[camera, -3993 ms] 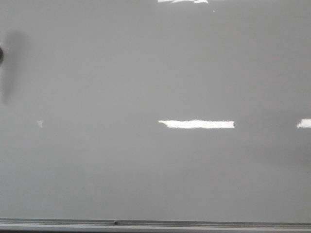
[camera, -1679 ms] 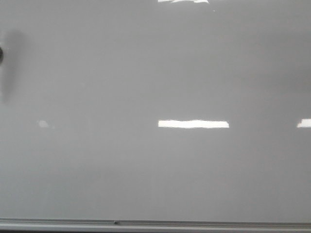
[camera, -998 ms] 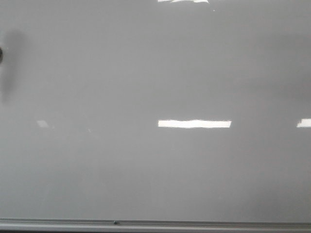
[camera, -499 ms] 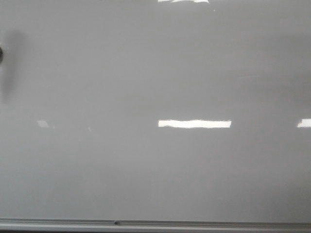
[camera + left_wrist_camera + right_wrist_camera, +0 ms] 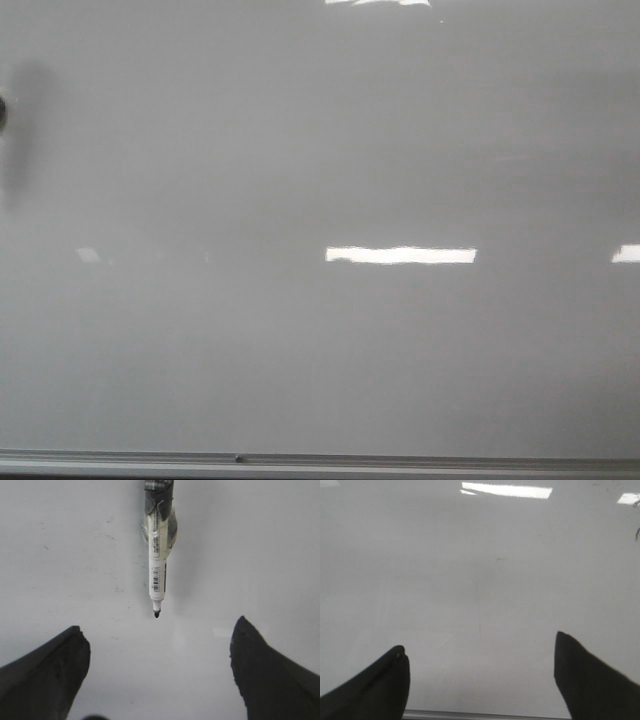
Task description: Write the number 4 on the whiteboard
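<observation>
On the whiteboard, the small pale glint at left is larger than at first, and the central light bar is slightly shorter than at first.

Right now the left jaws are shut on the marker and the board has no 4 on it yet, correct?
Not quite. The left gripper is open: in the left wrist view its jaws stand wide apart, and the marker lies beyond them, touching neither. The rest holds: the front view shows no 4 on the board.
</observation>
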`<action>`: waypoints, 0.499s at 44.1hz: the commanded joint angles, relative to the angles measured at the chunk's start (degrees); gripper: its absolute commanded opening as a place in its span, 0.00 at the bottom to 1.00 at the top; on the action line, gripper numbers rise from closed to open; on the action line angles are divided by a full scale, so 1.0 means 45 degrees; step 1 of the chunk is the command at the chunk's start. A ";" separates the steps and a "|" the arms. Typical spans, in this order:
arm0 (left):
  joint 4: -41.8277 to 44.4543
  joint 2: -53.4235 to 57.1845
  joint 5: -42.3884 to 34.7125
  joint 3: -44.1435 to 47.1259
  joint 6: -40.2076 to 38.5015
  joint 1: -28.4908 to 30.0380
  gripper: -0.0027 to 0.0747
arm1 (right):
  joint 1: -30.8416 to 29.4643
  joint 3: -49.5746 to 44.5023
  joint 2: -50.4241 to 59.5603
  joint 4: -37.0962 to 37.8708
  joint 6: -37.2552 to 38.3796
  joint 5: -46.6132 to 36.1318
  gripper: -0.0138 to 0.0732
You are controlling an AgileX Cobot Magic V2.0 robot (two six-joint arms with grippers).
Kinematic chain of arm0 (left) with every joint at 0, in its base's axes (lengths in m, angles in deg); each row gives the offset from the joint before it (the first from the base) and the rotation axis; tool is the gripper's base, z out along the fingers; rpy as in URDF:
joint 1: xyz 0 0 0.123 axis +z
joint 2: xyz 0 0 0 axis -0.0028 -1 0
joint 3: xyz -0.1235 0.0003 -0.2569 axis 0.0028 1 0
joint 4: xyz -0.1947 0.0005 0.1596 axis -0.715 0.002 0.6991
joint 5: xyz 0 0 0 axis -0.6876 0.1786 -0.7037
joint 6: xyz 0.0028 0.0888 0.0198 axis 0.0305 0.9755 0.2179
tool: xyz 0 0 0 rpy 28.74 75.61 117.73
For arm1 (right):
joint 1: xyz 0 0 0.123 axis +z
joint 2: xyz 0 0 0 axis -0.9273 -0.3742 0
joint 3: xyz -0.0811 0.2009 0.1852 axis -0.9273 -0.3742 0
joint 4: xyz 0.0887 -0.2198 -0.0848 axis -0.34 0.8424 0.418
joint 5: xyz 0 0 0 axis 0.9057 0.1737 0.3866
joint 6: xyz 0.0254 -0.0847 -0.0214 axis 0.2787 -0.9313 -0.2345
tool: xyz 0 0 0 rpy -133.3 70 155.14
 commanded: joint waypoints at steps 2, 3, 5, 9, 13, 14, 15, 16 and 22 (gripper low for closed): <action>-0.0194 -0.0868 -0.1077 -0.0970 0.0007 -0.0092 0.76 | -0.0040 0.0400 -0.0048 -0.0065 -0.0006 -0.1026 0.86; -0.0219 -0.1059 -0.1077 -0.1086 0.0007 -0.0092 0.76 | -0.0040 0.0400 -0.0048 -0.0065 -0.0006 -0.1026 0.86; -0.0215 -0.1435 -0.1099 -0.1310 0.0007 -0.0092 0.76 | -0.0040 0.0400 -0.0048 -0.0065 -0.0006 -0.1026 0.86; -0.0215 -0.2198 -0.1110 -0.1718 0.0007 -0.0092 0.76 | -0.0040 0.0400 -0.0048 -0.0065 -0.0006 -0.1026 0.86; -0.0215 -0.2846 -0.1139 -0.2068 0.0007 -0.0092 0.76 | -0.0040 0.0400 -0.0048 -0.0065 -0.0006 -0.1026 0.86; -0.0215 -0.2988 -0.1202 -0.2124 0.0007 -0.0092 0.76 | -0.0040 0.0400 -0.0048 -0.0065 -0.0006 -0.1026 0.86; -0.0215 -0.3123 -0.1294 -0.2193 0.0007 -0.0092 0.76 | -0.0040 0.0400 -0.0048 -0.0065 -0.0006 -0.1026 0.86; -0.0215 -0.3255 -0.1356 -0.2228 0.0007 -0.0092 0.76 | -0.0040 0.0400 -0.0048 -0.0065 -0.0006 -0.1026 0.86; -0.0215 -0.3926 -0.2019 -0.2321 0.0007 -0.0092 0.76 | -0.0040 0.0400 -0.0048 -0.0065 -0.0006 -0.1028 0.86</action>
